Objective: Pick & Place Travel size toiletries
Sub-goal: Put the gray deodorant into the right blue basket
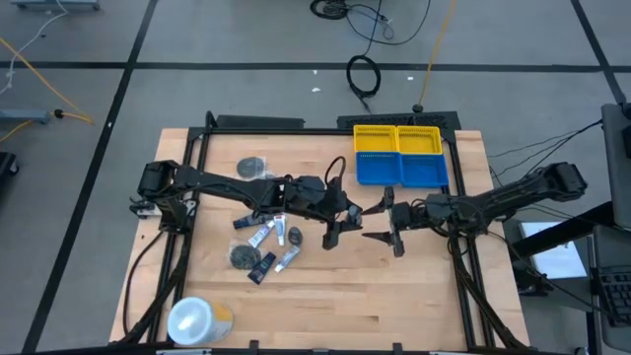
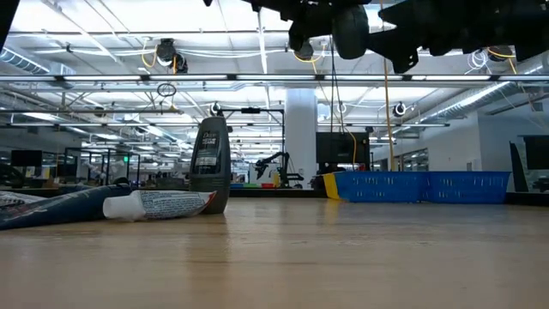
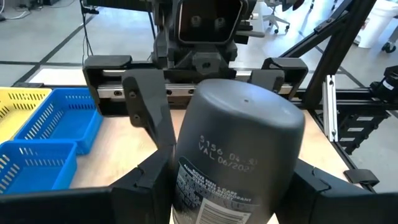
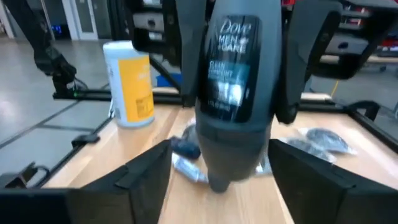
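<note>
Travel size toiletries [image 1: 264,247]: mostly heaped left of centre on the wooden surface [image 1: 394,306], within easy reach of the left arm. Farther back, blue bin [image 1: 414,170] and yellow bin [image 1: 397,138] side by side, probably the drop-off. Near the front edge, white-and-yellow roll [image 1: 192,318], apart from the pile. Above mid-surface, dark grey Dove bottle [image 3: 242,137] raised between both arms, apparently for a handover toward the bin side. Left pincer [image 3: 233,173] clenched on the bottle's body, carrying it. Right pincer [image 4: 227,177] released, fingers straddling the bottle with gaps on both sides.
</note>
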Controlling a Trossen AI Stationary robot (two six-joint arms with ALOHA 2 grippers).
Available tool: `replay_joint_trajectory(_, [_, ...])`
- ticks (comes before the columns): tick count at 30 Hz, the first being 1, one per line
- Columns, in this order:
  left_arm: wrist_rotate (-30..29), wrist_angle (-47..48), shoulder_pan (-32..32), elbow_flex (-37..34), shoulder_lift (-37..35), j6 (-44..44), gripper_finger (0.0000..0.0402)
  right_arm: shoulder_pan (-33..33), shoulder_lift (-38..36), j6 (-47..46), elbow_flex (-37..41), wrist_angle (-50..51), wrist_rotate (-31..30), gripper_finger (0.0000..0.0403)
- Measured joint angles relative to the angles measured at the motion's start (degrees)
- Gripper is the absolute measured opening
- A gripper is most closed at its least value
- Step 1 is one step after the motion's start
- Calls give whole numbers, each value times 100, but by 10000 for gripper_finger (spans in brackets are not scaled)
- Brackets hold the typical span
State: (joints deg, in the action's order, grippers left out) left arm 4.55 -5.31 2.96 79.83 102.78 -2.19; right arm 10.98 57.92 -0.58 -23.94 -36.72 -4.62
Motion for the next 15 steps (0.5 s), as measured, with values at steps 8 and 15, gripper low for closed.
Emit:
replay_joint_trajectory(8, [14, -265, 2, 0, 0, 58, 192, -4, 540, 0, 0, -828, -43, 273])
replay_joint_trajectory(15, [-32, -294, 5, 0, 0, 104, 192, -4, 1069, 52, -392, -1063, -173, 263])
